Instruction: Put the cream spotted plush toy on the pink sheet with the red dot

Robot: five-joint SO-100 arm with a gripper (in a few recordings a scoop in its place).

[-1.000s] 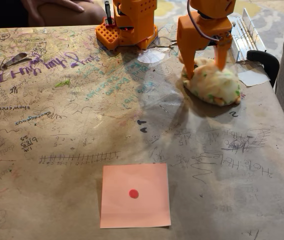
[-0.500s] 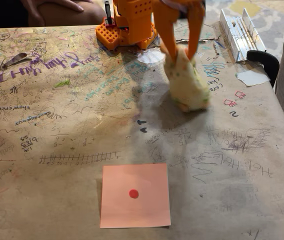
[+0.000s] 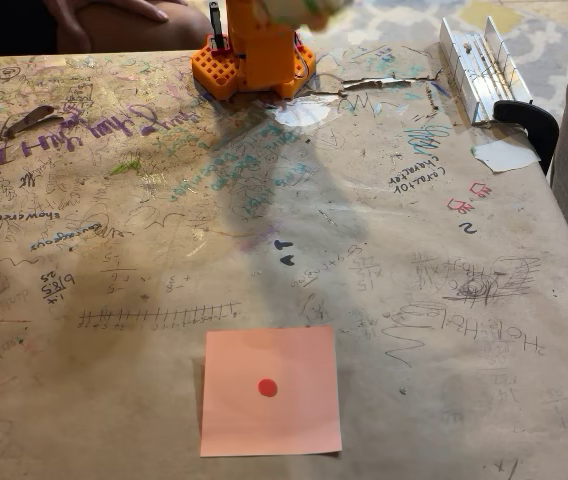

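Table [image 3: 114, 300] was covered in brown paper, densely scribbled with pen and marker: purple lettering at the far left, a tally row of short strokes left of centre, small red marks at right. The paper showed a tear near the far edge. The pink sheet with the red dot [image 3: 271, 391] lay flat near the front edge, square to it. The orange arm base [image 3: 254, 62] stood at the far edge. A metal clamp rail [image 3: 476, 66] lay at the far right, with a small white paper scrap [image 3: 505, 154] just in front of it.
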